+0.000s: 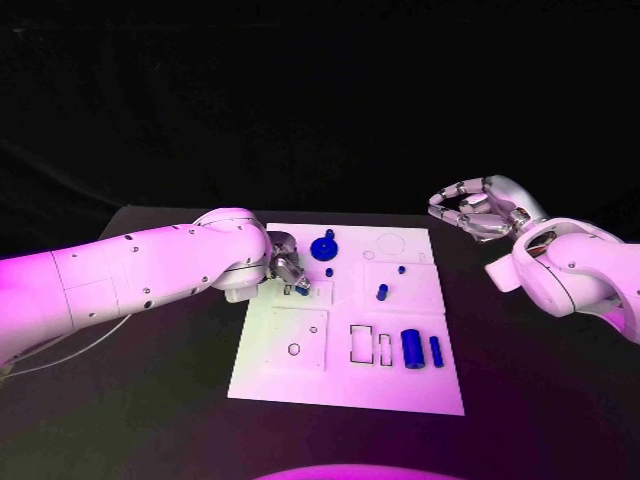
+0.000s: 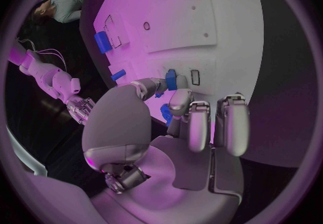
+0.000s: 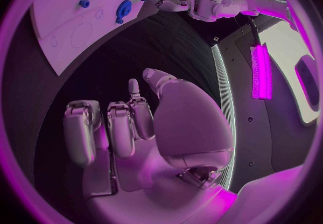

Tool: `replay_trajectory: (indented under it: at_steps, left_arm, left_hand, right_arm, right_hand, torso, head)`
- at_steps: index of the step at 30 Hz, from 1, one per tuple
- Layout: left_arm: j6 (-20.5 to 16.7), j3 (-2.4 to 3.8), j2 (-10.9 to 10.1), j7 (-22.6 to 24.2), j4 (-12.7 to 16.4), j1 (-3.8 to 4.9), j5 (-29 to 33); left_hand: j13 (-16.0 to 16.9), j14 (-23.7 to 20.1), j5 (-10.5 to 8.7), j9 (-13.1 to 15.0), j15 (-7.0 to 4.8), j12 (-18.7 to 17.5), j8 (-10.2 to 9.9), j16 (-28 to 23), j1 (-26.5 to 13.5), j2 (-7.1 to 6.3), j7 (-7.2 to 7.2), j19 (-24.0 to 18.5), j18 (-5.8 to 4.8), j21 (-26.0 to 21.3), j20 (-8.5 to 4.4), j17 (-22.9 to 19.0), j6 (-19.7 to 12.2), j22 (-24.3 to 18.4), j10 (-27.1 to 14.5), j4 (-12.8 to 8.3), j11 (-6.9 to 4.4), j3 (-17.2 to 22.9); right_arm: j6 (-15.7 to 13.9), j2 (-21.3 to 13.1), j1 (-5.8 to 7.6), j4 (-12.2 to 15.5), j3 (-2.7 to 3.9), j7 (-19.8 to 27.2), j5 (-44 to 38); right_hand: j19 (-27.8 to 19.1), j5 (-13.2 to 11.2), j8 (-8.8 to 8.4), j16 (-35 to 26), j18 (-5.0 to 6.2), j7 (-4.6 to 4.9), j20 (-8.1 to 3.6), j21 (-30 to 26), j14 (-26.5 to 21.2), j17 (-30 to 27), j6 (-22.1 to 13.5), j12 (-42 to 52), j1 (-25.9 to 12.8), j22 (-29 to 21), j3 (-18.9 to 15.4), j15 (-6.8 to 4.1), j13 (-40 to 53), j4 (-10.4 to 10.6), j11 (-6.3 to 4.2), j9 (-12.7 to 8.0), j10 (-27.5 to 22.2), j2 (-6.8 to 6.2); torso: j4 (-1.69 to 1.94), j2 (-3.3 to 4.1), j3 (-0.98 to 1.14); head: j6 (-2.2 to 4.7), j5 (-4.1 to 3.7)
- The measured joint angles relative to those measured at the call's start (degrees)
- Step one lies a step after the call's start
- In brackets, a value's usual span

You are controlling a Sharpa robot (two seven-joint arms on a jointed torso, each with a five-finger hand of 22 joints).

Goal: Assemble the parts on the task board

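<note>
Left hand [image 1: 287, 270] was over the task board's [image 1: 407, 390] far-left area, its fingers [image 2: 176, 103] pinching a small blue part [image 2: 171, 79] just beside a rectangular slot [image 2: 195, 77], while the right hand [image 1: 472, 205] hung well off right, fingers curled, holding nothing.

The flat white task board [image 1: 270, 375] looks like smooth, matt plastic. The small blue parts [image 1: 411, 349] on it seem glossy moulded plastic. Each arm's smooth white shell [image 1: 133, 270] has a soft sheen, and the silver left hand [image 2: 188, 127] looks like brushed metal. The black table [image 1: 162, 400] is matt.
</note>
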Motion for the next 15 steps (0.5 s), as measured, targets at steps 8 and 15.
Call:
replay_trajectory:
  at_steps: [8, 15]
  left_arm:
    - [-0.6, -0.04, 0.01, -0.02, 0.07, -0.05, -0.17]
    - [-0.69, -0.07, 0.07, -0.06, 0.12, -0.07, -0.24]
  left_hand:
    - [0.0, 0.0, 0.0, 0.1, 0.0, 0.0, 0.0, 0.0, 0.01, 0.0, 0.0, 0.0, 0.0, 0.0, 0.0, 0.0, 0.0, 0.05, 0.0, 0.0, 0.0, 0.0]
    - [0.13, 0.0, 0.36, 0.22, 0.0, 0.0, -0.01, 0.0, -0.21, 0.23, 0.01, 0.0, 0.0, 0.0, 0.0, -0.01, 0.0, 0.04, 0.0, 0.0, 0.0, 0.0]
  right_arm:
    - [0.02, 0.13, -0.09, -0.16, -0.01, 0.01, 0.0]
    - [0.03, 0.55, -0.1, -0.74, -0.01, 0.02, 0.0]
  right_hand:
    - [0.0, 0.0, 0.0, 0.0, 0.0, -0.08, 0.0, 0.0, 0.0, -0.01, -0.08, 0.0, 0.0, -0.01, 0.0, 0.0, 0.0, 0.0, 0.0, -0.01, 0.0, 0.0]
    - [0.0, 0.0, 0.0, 0.0, 0.0, -0.08, 0.0, 0.0, 0.0, -0.01, -0.08, 0.0, 0.0, -0.01, 0.0, 0.0, 0.0, 0.0, 0.0, -0.01, 0.0, 0.0]
  torso:
    - [-0.05, 0.0, -0.01]
    - [-0.07, -0.01, 0.02]
  head:
    - [-0.05, 0.18]
    - [0.09, 0.08]
